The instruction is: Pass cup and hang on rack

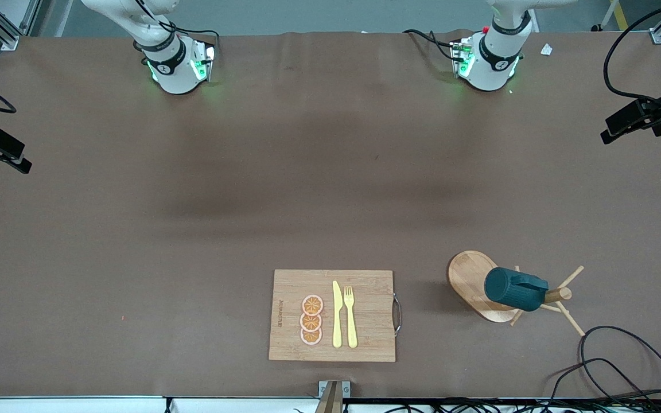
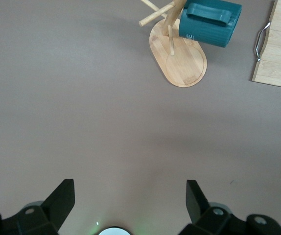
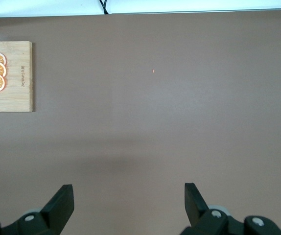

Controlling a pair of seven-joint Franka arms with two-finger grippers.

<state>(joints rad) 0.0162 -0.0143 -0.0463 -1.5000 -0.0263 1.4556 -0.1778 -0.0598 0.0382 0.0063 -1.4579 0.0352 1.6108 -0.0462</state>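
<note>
You're looking at what reads as a finished job: the teal-green cup (image 1: 514, 289) already hangs on the wooden mug rack (image 1: 471, 281), carried on one of the pegs by its handle with its body tipped sideways above the oval base. The rack stands toward the left arm's end of the table, close to the front camera's edge, just beside the bamboo cutting board (image 1: 365, 284), which carries three orange slices (image 1: 311, 319), a yellow knife (image 1: 337, 314) and a yellow fork (image 1: 350, 315). Nothing touches the cup, and as far as you can judge, no pass or hanging step is left to do; at most you would check that the cup sits securely on its peg. Both arms are held up with their grippers at the side edges of the front view, well apart from the rack and the board, and both wait. The left gripper (image 2: 130, 200) hangs over bare table with its jaws spread wide and nothing between them; its wrist view looks across to the rack and cup. The right gripper (image 3: 129, 199) is likewise released and empty, over bare table toward the right arm's end, with only the corner of the cutting board and the orange slices in its view.
</note>
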